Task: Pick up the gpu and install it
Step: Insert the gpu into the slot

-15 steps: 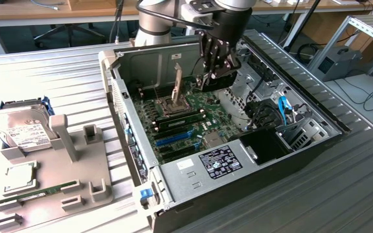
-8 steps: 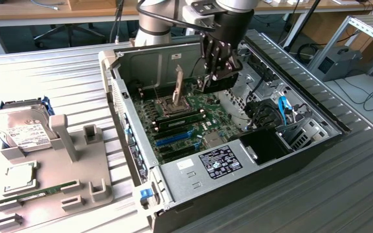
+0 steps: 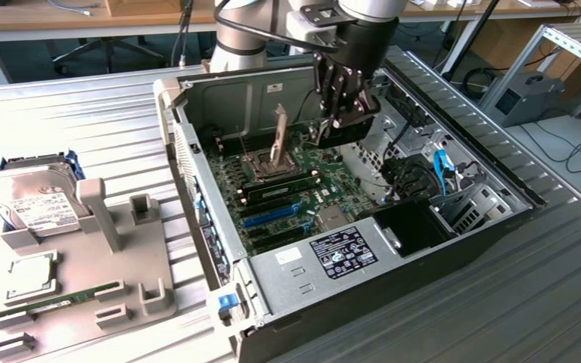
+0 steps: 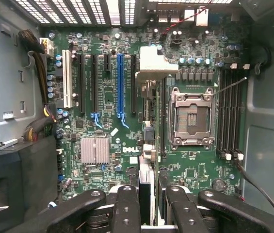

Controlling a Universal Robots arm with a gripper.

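Desk (image 3: 88, 113) of ribbed metal carries an open computer case (image 3: 270, 91) lying on its side, its green motherboard (image 3: 316, 178) facing up. The arm reaches down into the case from the far side. Its pincer (image 3: 343, 113) hangs over the board near the far wall and is closed on the gpu (image 3: 336, 130), a dark card held on edge between the fingers (image 4: 126, 208); in the wrist view the gpu (image 4: 146, 179) runs edge-on above the board, with the blue slot (image 4: 120, 82) just beside it and the open processor socket (image 4: 191, 116) on its other side. On the exterior view's left, a grey holder (image 3: 104, 219) stands on the desk beside a hard drive (image 3: 33, 200), with a memory stick (image 3: 43, 302) nearer the camera.
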